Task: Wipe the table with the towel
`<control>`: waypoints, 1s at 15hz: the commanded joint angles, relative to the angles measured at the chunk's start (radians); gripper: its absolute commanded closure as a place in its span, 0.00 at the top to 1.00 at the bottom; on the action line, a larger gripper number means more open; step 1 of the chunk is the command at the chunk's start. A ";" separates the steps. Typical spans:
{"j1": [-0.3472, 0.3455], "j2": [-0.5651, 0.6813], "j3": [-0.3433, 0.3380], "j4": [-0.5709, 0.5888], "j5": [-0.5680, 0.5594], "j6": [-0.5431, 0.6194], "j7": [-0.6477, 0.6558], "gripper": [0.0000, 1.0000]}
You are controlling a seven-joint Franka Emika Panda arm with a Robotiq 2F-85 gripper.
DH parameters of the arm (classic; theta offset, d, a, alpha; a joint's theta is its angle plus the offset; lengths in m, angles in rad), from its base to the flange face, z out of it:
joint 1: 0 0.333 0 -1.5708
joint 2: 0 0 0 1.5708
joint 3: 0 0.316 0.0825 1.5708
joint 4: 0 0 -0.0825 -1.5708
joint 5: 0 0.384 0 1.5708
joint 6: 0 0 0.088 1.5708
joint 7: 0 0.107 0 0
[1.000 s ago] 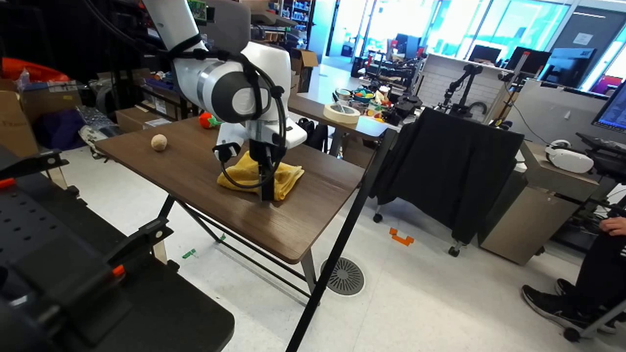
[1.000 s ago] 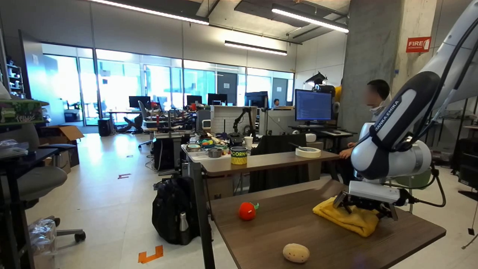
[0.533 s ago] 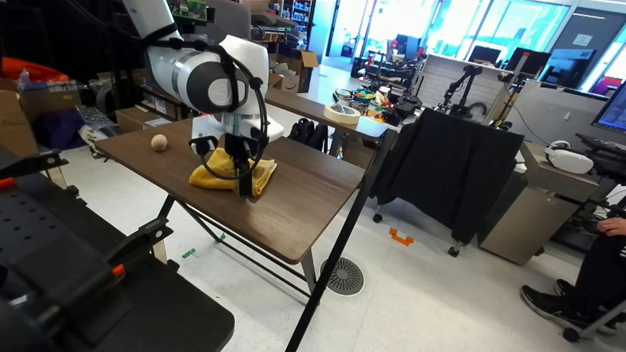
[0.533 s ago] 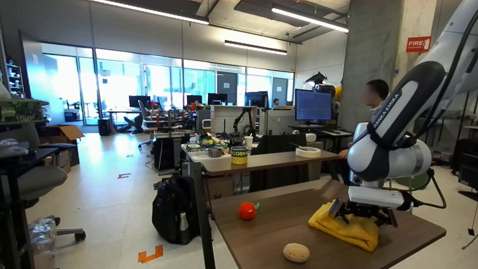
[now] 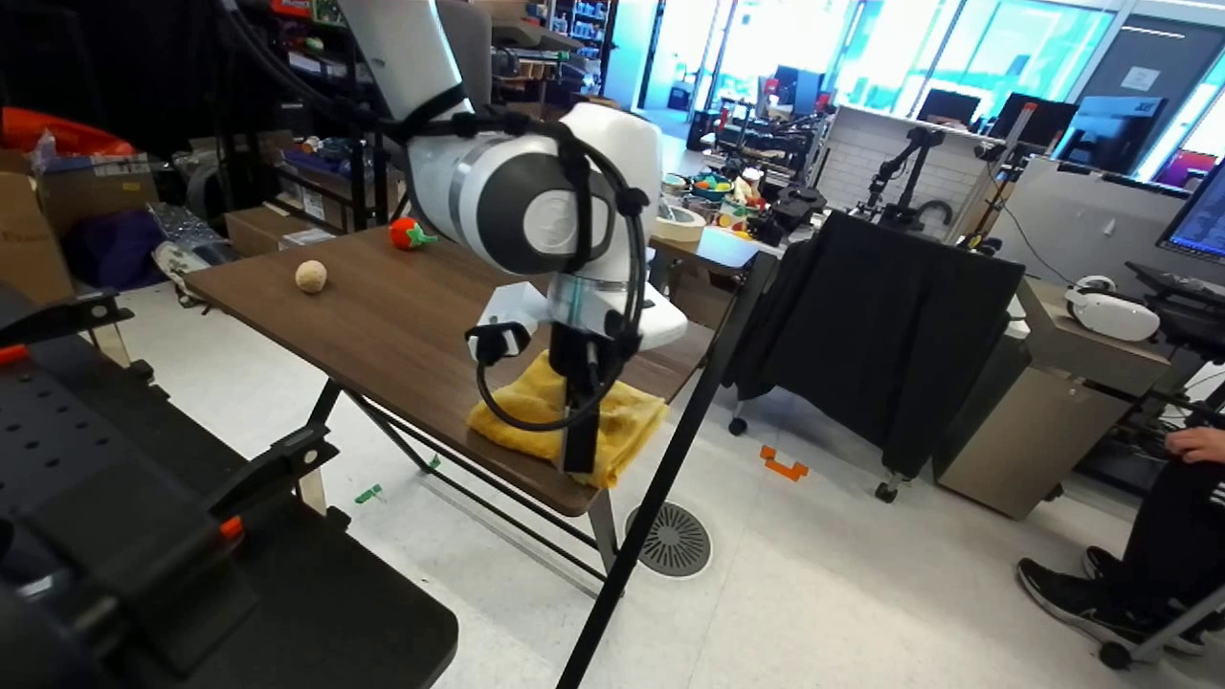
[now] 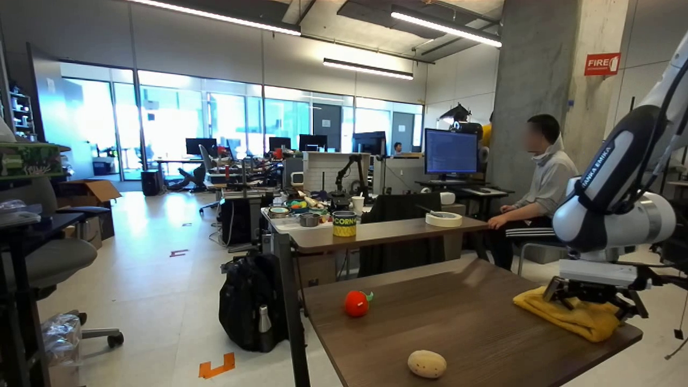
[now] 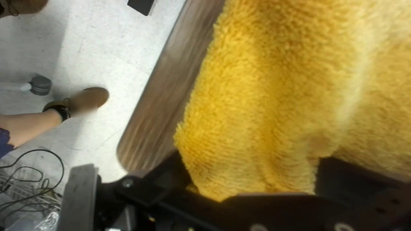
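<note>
- Towel (image 6: 586,322), yellow and folded, lies toward the right-hand end of the worktop (image 6: 430,306) in both exterior views.
- Leftmost, in an exterior view, a black backpack (image 6: 250,301) stands on the floor (image 6: 140,306), outside the worktop's left edge.
- Near that edge sits a red toy (image 6: 356,305) with green on top.
- Further right and lower in the same view rests a tan toy (image 6: 427,364), well apart from the red one.
- From both toys across to the towel runs a broad stretch of open wood grain, the widest room for moving.
- Fingers (image 6: 551,290) stand wide apart at the towel, one over its left part, the other by its right end, with cloth showing between them; whether the tips touch the wood cannot be told.
- Past them the margin is small: the rounded corner is near, and in an exterior view the cloth lies close by the right-hand edge, beside a slanting black bar (image 5: 667,478) whose distance cannot be told.
- In the wrist view a shoe (image 7: 91,98) is on the floor at left, then come the worktop's edge, a narrow strip of wood, and the towel.
</note>
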State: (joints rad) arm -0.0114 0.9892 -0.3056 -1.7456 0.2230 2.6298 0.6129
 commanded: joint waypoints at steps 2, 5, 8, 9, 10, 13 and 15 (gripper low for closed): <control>-0.046 0.142 -0.004 0.132 -0.005 -0.017 0.060 1.00; 0.018 0.156 0.001 0.177 -0.016 -0.024 0.136 1.00; 0.075 0.176 -0.014 0.273 -0.040 -0.074 0.238 1.00; 0.084 0.196 -0.015 0.323 -0.048 -0.091 0.275 1.00; 0.093 0.211 -0.017 0.363 -0.060 -0.112 0.312 1.00; 0.082 0.299 -0.017 0.513 -0.096 -0.198 0.416 1.00; 0.050 0.334 -0.008 0.598 -0.110 -0.270 0.464 1.00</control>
State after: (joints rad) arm 0.0837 1.1826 -0.3207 -1.3371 0.1363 2.4443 0.9973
